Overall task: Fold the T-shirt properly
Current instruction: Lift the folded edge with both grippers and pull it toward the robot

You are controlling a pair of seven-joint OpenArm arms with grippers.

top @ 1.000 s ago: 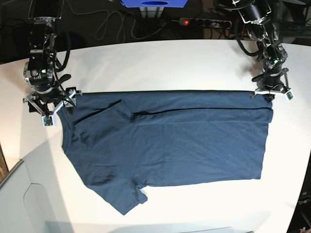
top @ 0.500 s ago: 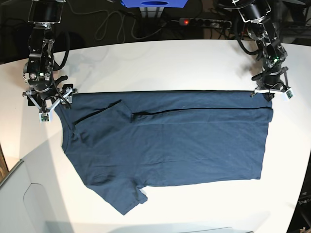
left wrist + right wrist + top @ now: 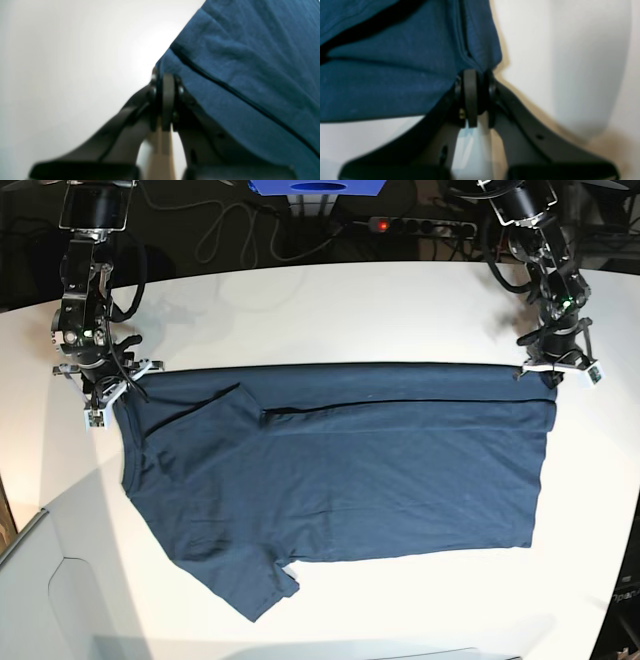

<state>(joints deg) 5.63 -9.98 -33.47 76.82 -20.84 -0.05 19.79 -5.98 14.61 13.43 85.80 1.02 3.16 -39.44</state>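
While flat on the white worktop (image 3: 330, 310), T-shirt (image 3: 340, 480) corners pinched by left claw (image 3: 165, 80) and right claw (image 3: 475, 75).

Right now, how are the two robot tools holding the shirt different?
The left tool pinches the T-shirt at its hem corner; the right tool pinches the shoulder corner near the collar. In the base view the left tool is at the right, the right tool at the left. Both are shut on the shirt's far edge.
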